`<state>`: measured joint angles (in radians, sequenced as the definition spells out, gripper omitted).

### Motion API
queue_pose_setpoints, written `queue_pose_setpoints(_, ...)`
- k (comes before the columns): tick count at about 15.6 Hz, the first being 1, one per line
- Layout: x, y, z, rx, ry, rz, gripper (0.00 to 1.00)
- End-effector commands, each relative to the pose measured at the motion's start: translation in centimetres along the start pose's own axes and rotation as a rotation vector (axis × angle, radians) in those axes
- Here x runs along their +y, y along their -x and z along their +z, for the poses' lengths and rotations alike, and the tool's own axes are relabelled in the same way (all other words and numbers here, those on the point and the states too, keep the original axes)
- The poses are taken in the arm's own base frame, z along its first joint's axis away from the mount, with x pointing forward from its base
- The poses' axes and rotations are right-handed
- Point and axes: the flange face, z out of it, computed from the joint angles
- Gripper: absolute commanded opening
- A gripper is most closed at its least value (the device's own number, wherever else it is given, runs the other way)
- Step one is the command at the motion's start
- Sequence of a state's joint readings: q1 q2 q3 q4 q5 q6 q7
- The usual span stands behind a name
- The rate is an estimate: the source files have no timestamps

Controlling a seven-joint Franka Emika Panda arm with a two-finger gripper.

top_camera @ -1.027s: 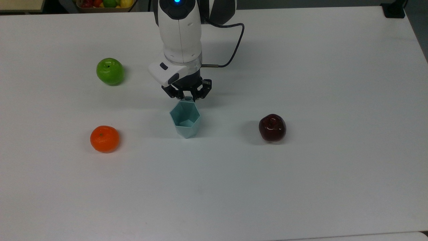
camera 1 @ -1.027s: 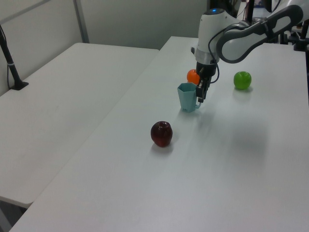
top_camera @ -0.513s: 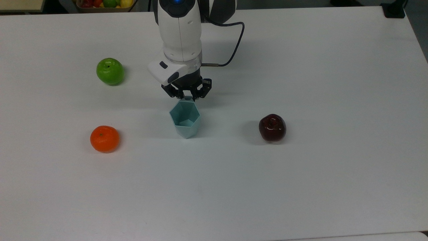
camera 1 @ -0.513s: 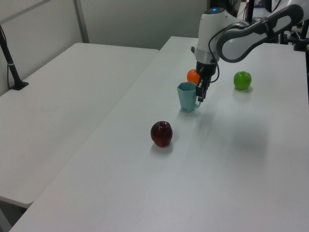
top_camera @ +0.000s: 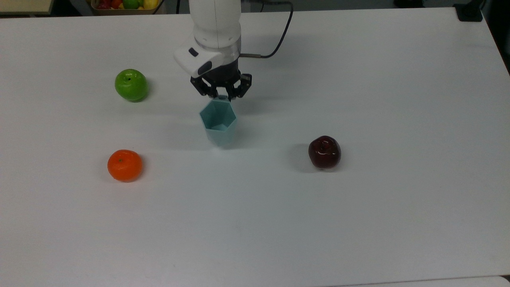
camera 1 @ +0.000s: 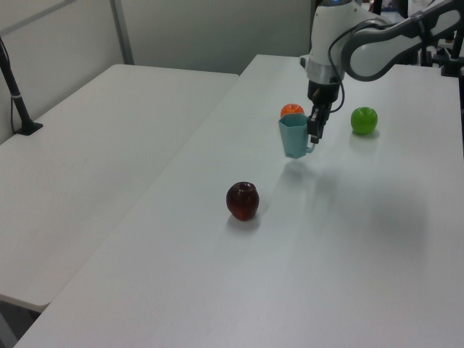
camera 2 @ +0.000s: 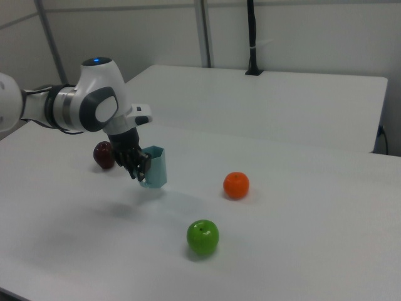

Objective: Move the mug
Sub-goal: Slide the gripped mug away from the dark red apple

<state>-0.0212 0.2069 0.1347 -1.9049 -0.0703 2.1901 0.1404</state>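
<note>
The pale light-blue faceted mug (top_camera: pixel 218 121) hangs upright a little above the white table (top_camera: pixel 358 223), casting a shadow on the surface below it. My gripper (top_camera: pixel 222 97) is shut on the mug's handle tab at the rim's far side in the top view. In the left view the mug (camera 1: pixel 293 136) hangs off the gripper (camera 1: pixel 315 138) toward the picture's left. Seen in the right view, the mug (camera 2: pixel 155 167) is to the right of the gripper (camera 2: pixel 141 169).
A green apple (top_camera: pixel 131 84) and an orange (top_camera: pixel 124 165) lie on the top view's left, a dark red apple (top_camera: pixel 324 152) on the top view's right. A fruit basket (top_camera: pixel 123 4) sits past the far edge. A black cable (top_camera: pixel 279 44) trails from the wrist.
The gripper has risen with the mug, lifting it off the table and carrying it toward the top view's upper edge. The fruits have not moved.
</note>
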Motion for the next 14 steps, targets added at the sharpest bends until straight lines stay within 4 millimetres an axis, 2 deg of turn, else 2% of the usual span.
queue_pose_setpoints(1,0.6,5.6,-2.3,-0.019,0.046,0.011,0.02)
queue_pose_setpoints(3,0.8,7.9,-2.2,-0.035,0.055,0.01,0.01)
queue_pose_setpoints(6,1.0,10.3,-2.0,-0.051,0.064,0.012,0.01)
queue_pose_setpoints(9,1.0,11.9,-0.7,-0.079,0.069,0.009,0.0)
queue_pose_setpoints(14,1.1,13.2,0.6,-0.105,0.073,0.005,0.0)
